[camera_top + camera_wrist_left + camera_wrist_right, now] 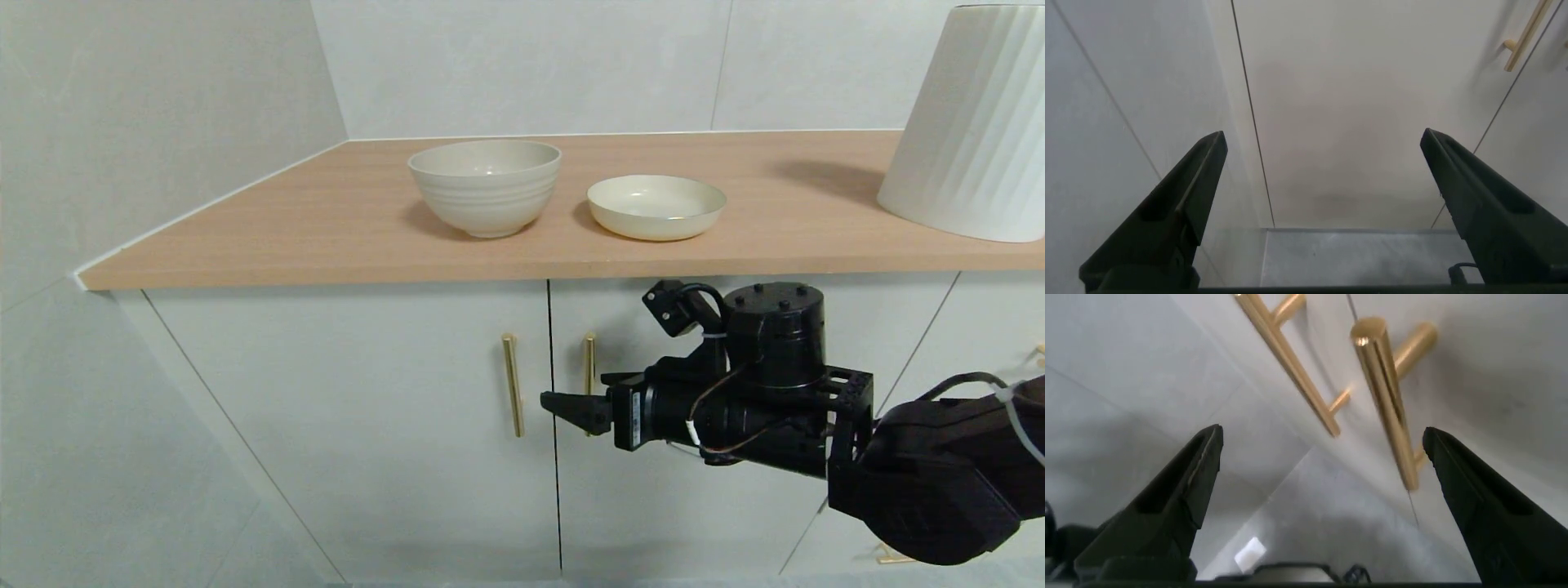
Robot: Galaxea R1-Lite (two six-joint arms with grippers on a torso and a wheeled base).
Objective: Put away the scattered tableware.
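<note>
Likely door-opening step: the right gripper [571, 411], jaws apart, faces the right handle [589, 359] (bowl [485, 186] and plate [656, 207] wait near the counter's [326, 245] front edge); next it should close and pull.

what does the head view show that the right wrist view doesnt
Head view adds: a wooden countertop carrying a deep bowl, a shallow dish and a white ribbed shade. Right wrist view adds: the mounting posts of the gold handles, seen close up. Shared: the two gold handles on the cabinet doors and the right end effector near them.
</note>
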